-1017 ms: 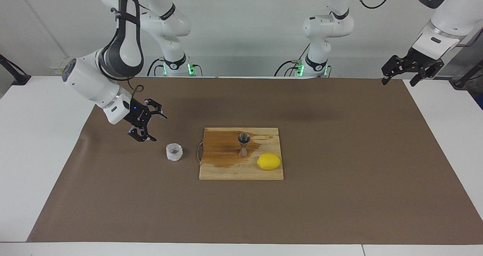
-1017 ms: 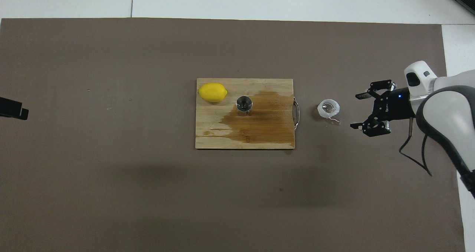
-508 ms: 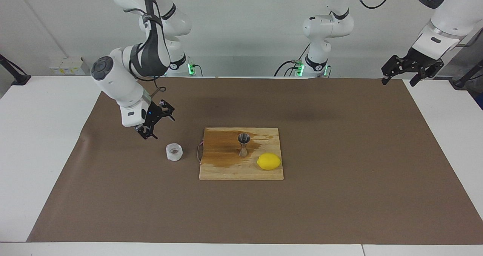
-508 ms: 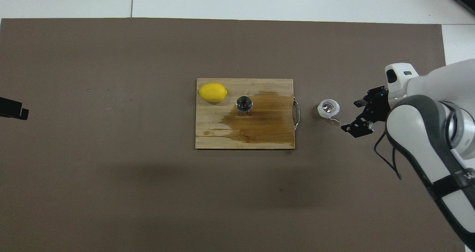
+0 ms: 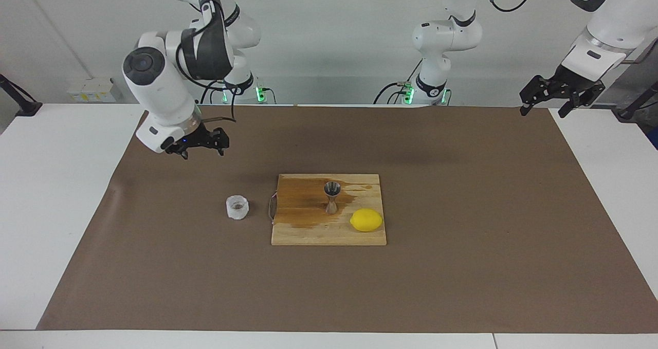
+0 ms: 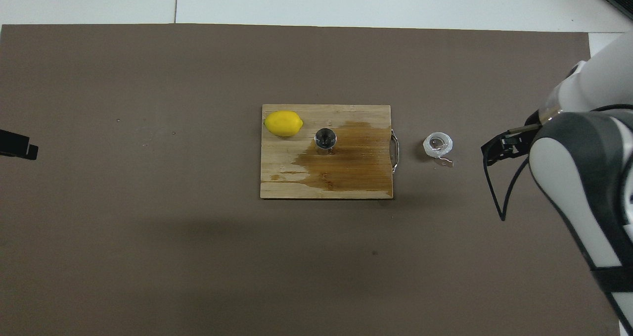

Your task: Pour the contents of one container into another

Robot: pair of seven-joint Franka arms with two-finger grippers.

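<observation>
While the right gripper hangs over the brown mat, empty with its fingers apart, the small ridged translucent-white plastic cup stands below it, apart. Beside the cup, a wet wooden board bears the silver hourglass jigger. The left gripper waits, open.

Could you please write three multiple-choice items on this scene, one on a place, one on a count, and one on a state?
1. Where does the jigger stand?
A. on the board
B. on the brown mat
C. in the cup

2. How many lemons are on the board?
A. none
B. one
C. three

3. What state is the cup in?
A. held by the right gripper
B. tipped on its side
C. upright on the mat, untouched

Answers:
1 A, the jigger stands upright on the board's wet stain.
2 B, a single lemon lies beside the jigger.
3 C, the right gripper is raised over bare mat, apart from the cup, and the left gripper waits at the mat's corner.
</observation>
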